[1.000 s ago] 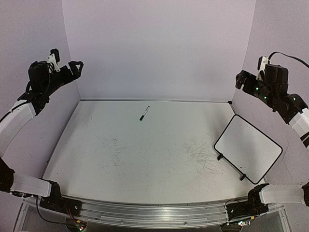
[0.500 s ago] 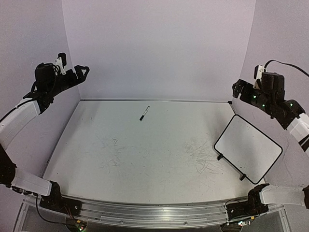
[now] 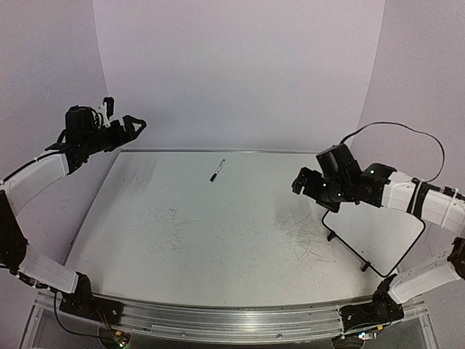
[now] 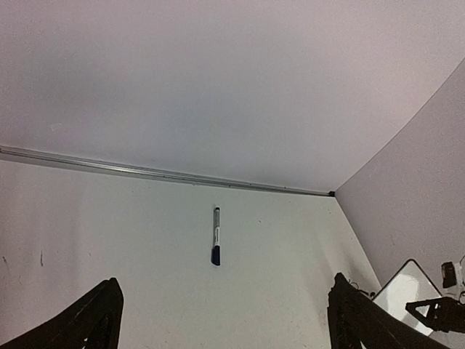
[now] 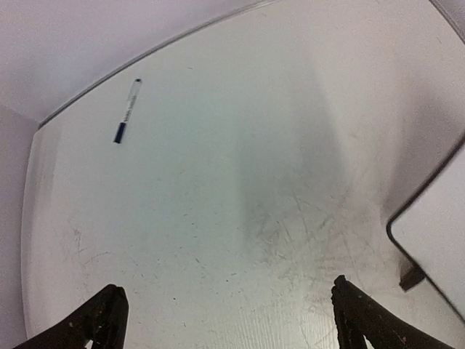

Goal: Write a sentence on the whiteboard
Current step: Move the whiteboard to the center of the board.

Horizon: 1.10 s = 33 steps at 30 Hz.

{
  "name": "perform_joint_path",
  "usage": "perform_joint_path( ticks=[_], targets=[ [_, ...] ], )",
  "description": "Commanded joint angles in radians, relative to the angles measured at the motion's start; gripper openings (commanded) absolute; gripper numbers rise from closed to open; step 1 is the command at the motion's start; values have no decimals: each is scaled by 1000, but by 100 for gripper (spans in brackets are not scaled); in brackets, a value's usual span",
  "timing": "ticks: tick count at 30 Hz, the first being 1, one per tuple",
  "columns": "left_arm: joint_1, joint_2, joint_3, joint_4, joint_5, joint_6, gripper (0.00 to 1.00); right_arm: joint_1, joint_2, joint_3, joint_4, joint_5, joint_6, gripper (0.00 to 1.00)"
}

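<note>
Swinging in from the right wall since the earlier view, the right gripper [image 3: 301, 183] is now hovering beside the one whiteboard [image 3: 379, 236], which is sitting close to its right. Its jaws are standing wide, holding nothing. One marker [image 3: 217, 170] is lying well ahead, to its left. The left gripper [image 3: 136, 123] is hovering likewise spread and empty, with the marker straight ahead.

The left end effector [image 4: 227, 283] hangs wide open, its two dark fingers [image 4: 91, 320] at 7 and 5 o'clock of the view. Between them, toward 6 o'clock, a marker [image 4: 216, 246] lies on the white surface [image 4: 109, 218], dark cap nearest. A whiteboard [image 4: 407, 285] corner shows at 4 o'clock.
</note>
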Motion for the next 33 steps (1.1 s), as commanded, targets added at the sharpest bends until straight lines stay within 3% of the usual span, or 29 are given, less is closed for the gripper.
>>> perform_joint_path(
  ticks=[1, 6, 14, 16, 20, 27, 30, 33],
  targets=[
    [-2, -61, -21, -35, 32, 50, 99, -4, 2, -58, -190, 152, 464, 98],
    [-37, -74, -17, -84, -25, 103, 99, -4, 51, -93, -374, 240, 656, 98],
    [-41, -63, -7, -86, -25, 90, 99, -98, 113, -151, -251, 303, 627, 97],
    [-42, -61, -1, -85, -21, 86, 99, -119, 142, -151, -209, 319, 600, 93],
    [-42, -61, 6, -86, -13, 84, 99, -146, 216, -148, -169, 318, 575, 70],
    [-42, -41, 19, -87, -7, 77, 99, -148, 318, -147, -71, 263, 487, 67],
    [-43, -29, 29, -87, 1, 71, 99, -149, 334, -158, -61, 256, 500, 52],
    [-45, -20, 36, -87, 4, 70, 99, -149, 355, -172, -41, 215, 521, 50]
  ],
)
